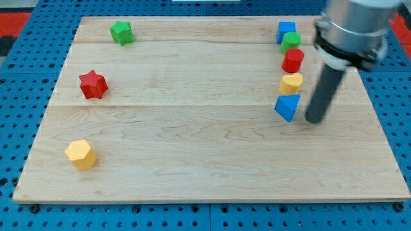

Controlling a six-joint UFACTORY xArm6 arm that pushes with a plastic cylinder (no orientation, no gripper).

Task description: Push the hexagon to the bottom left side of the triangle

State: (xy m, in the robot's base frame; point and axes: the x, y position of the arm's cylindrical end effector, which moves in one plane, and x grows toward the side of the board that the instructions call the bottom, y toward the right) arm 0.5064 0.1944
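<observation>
Counting eight blocks: five line the bench's (192, 160) right edge beside my tip (314, 120); yellow hexagon (81, 154) sits bottom-left, blue triangle (287, 107) far right.

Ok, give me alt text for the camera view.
My tip sits just right of the blue triangle, bottom of a block column at the board's right; the yellow hexagon lies far off at bottom left.
</observation>
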